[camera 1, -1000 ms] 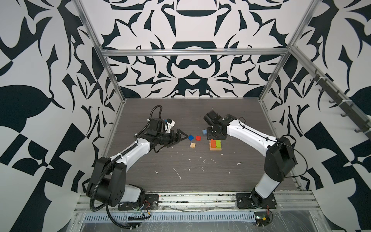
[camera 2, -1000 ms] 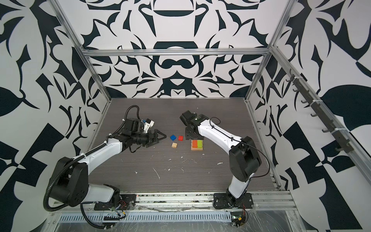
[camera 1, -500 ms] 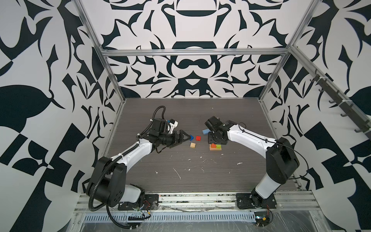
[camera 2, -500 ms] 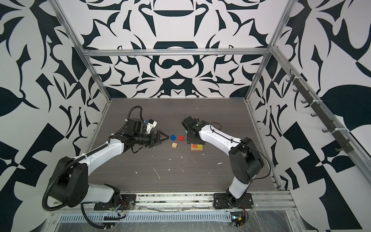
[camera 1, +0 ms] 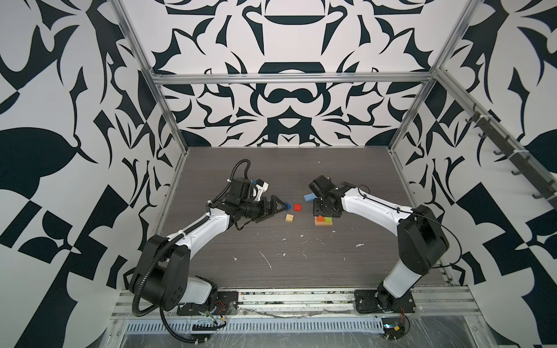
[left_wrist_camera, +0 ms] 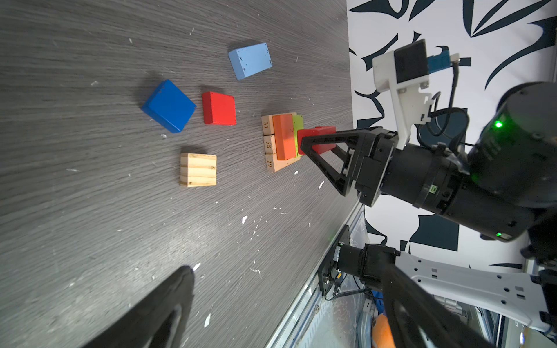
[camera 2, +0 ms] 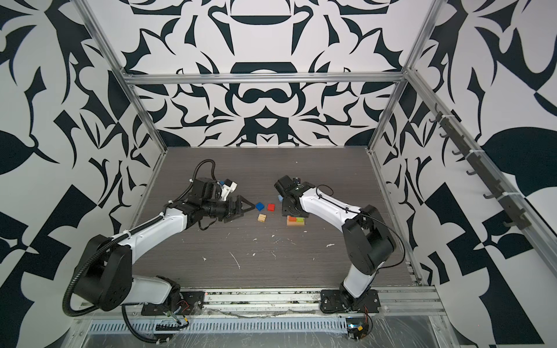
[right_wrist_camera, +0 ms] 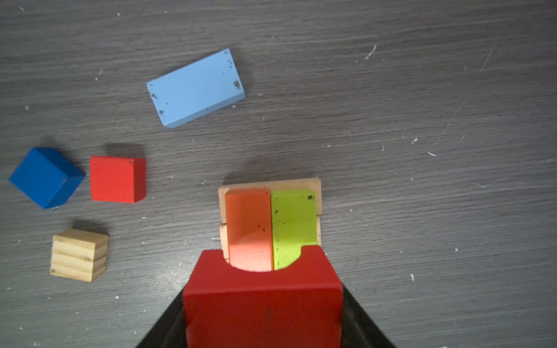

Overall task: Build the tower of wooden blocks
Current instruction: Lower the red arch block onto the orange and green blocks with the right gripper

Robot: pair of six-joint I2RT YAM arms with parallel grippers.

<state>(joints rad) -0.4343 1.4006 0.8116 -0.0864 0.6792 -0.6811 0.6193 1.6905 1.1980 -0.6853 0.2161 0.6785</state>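
The wood block tower stands as a low stack (camera 1: 324,222) (camera 2: 296,221): a tan base (right_wrist_camera: 318,192) with an orange bar (right_wrist_camera: 248,229) and a lime green bar (right_wrist_camera: 294,223) side by side on it. My right gripper (camera 1: 320,215) (camera 2: 291,215) (right_wrist_camera: 262,316) (left_wrist_camera: 304,144) points down, shut on a red arch block (right_wrist_camera: 262,301) (left_wrist_camera: 316,138) that hovers at the stack's near end. My left gripper (camera 1: 281,208) (camera 2: 250,208) (left_wrist_camera: 286,301) is open and empty, well above the table, its tips just left of a dark blue cube (camera 1: 287,206) (camera 2: 259,206) (left_wrist_camera: 168,105).
Loose on the table lie a red cube (camera 1: 297,207) (right_wrist_camera: 116,179), a plain tan cube (camera 1: 289,218) (right_wrist_camera: 78,254) and a light blue bar (camera 1: 309,197) (right_wrist_camera: 196,87) behind the stack. White flecks dot the dark table (camera 1: 271,256).
My right gripper has come down with the red arch block, from above and behind the stack to just over it. The left gripper has edged slightly right, still open.
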